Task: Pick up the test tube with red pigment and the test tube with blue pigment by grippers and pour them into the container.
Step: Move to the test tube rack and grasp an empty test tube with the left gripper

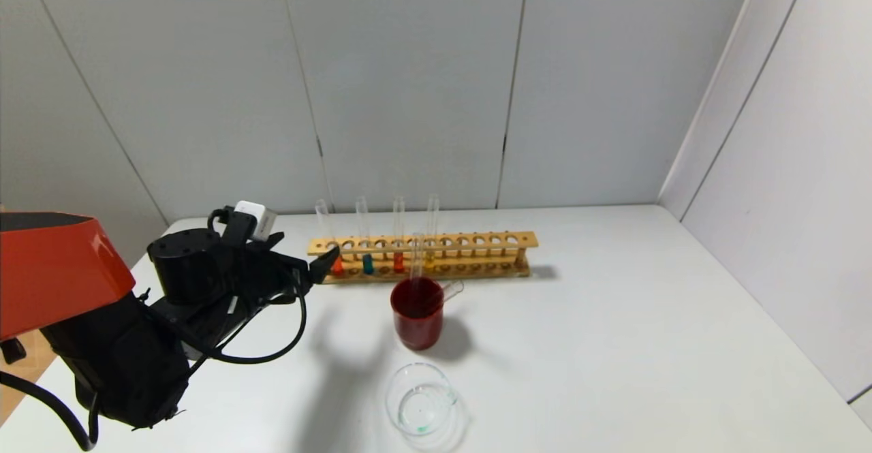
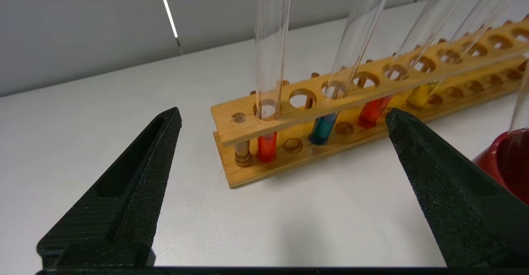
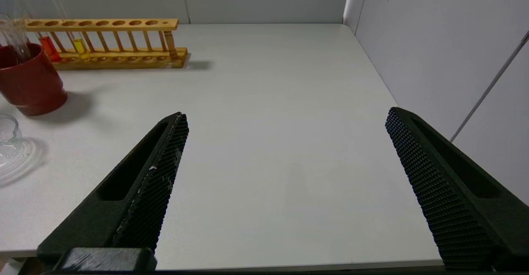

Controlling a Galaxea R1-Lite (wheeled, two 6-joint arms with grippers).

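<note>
A wooden rack [image 1: 422, 255] stands at the back of the table. At its left end is the test tube with red pigment [image 1: 336, 266] [image 2: 266, 147], holding orange-red liquid. The test tube with blue pigment [image 1: 368, 263] [image 2: 324, 128] stands two holes along. My left gripper [image 1: 320, 269] [image 2: 283, 115] is open, high over the table just before the rack's left end, with both tubes between its spread fingertips and touching neither. The clear glass container [image 1: 420, 398] [image 3: 8, 136] sits near the front edge. My right gripper [image 3: 285, 115] is open over bare table at the right.
A deeper red tube [image 1: 398, 262] [image 2: 372, 111] and a yellow tube [image 1: 430, 260] [image 2: 419, 95] also stand in the rack. A dark red cup [image 1: 417, 320] [image 3: 31, 84] with empty glass tubes leaning in it stands between rack and container. Walls close the back and right.
</note>
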